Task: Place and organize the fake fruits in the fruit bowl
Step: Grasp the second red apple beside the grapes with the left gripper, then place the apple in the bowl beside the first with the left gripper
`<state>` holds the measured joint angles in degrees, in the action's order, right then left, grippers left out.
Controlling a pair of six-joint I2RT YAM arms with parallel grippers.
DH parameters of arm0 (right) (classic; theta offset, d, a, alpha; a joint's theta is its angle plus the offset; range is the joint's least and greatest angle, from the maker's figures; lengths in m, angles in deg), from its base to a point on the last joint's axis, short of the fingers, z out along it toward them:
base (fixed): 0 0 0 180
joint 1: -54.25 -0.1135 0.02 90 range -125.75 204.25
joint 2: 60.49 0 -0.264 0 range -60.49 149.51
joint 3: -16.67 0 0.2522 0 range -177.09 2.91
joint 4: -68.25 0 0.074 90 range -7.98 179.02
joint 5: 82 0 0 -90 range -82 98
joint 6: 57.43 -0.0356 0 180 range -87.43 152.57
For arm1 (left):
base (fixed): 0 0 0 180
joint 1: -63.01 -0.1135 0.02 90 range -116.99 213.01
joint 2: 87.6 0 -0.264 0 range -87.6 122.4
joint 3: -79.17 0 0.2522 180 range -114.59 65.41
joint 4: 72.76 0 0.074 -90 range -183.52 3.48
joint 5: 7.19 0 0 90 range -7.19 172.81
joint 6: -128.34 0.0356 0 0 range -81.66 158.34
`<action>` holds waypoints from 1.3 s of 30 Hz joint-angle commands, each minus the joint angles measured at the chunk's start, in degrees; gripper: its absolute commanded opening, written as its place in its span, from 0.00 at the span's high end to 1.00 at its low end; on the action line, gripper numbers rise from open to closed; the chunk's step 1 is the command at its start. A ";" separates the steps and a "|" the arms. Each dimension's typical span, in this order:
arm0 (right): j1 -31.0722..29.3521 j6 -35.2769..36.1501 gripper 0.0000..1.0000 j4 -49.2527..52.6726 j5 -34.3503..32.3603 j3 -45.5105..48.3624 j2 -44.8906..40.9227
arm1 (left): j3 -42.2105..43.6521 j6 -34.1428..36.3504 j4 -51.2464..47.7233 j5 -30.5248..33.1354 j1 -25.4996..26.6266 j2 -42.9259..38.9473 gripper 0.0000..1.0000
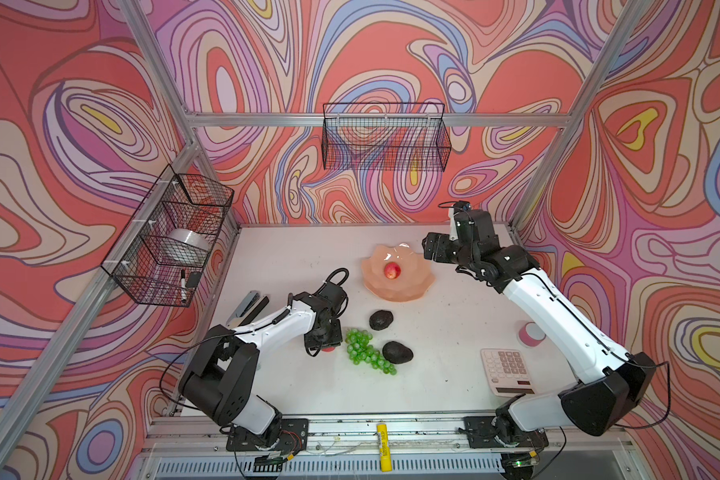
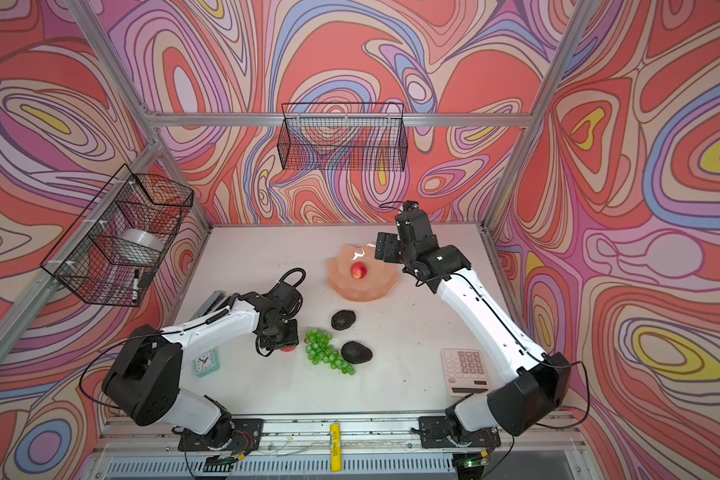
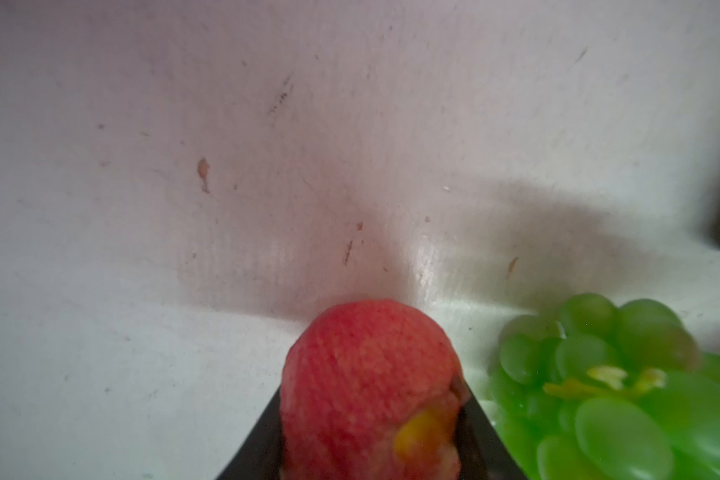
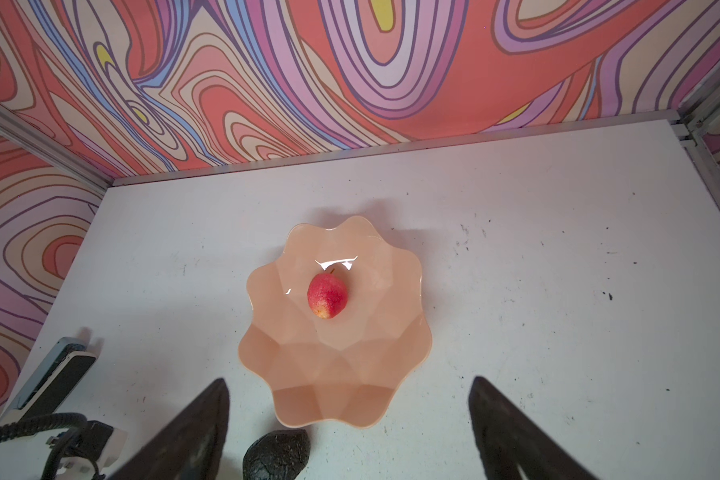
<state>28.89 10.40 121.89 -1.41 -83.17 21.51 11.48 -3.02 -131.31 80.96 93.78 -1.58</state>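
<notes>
My left gripper [image 1: 326, 345] points down at the table, left of the green grapes [image 1: 366, 352]. In the left wrist view its fingers [image 3: 472, 419] press on both sides of a red apple [image 3: 366, 382] that sits beside the grapes [image 3: 620, 395]. A second red apple [image 1: 392, 271] lies in the peach fruit bowl [image 1: 395, 293] at the table's middle back. Two dark avocados [image 1: 380, 320] [image 1: 397, 352] rest on the table, one between bowl and grapes, the other just right of the grapes. My right gripper [image 1: 431, 247] hovers open at the bowl's right rim, with nothing between its fingers [image 4: 208, 415].
A pink calculator [image 1: 508, 371] and a pink-white tape roll [image 1: 531, 333] lie under the right arm. A mint clock [image 2: 204, 362] and a stapler [image 1: 248, 307] sit by the left arm. Black wire baskets [image 1: 171, 237] [image 1: 385, 137] hang on the left and back walls.
</notes>
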 commanded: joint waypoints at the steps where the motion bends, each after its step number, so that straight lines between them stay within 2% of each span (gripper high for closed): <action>1: 0.05 -0.50 0.07 0.29 -0.44 0.51 -1.06 | -8.42 3.58 -5.94 2.55 0.09 -5.18 0.64; 4: 0.09 -0.10 0.07 0.30 -0.91 1.64 -1.41 | -17.71 5.81 -7.12 -0.04 0.09 -3.30 0.66; 7: 0.09 -0.23 0.07 1.33 -1.71 2.64 -2.23 | -28.20 7.57 -8.19 -4.31 0.11 2.81 0.66; 9: 0.06 -0.48 0.08 1.47 -1.98 4.15 -3.70 | -33.08 7.90 -5.48 -6.30 0.09 6.84 0.66; 14: 0.07 -0.57 0.10 5.41 -4.03 7.36 -6.94 | -49.75 8.74 -4.77 -9.25 0.13 22.74 0.66; 17: 0.09 -1.31 0.11 6.61 -4.22 9.74 -9.51 | -55.64 8.28 -4.61 -9.43 0.24 29.70 0.66; 21: 0.08 -2.24 0.11 7.77 -4.59 12.44 -11.97 | -58.98 7.55 -4.80 -7.72 0.37 35.07 0.66; 29: 0.12 -3.23 0.11 7.86 -2.91 15.75 -13.50 | -58.77 4.48 -0.63 -8.06 1.70 39.81 0.63; 39: 0.05 -3.40 0.11 6.89 -1.93 17.82 -13.61 | -60.85 1.78 -0.47 -7.51 3.67 44.64 0.57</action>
<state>28.89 7.45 129.11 -3.90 -66.34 8.81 -48.06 0.56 -131.55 72.77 97.49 41.57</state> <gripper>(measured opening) 0.891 0.473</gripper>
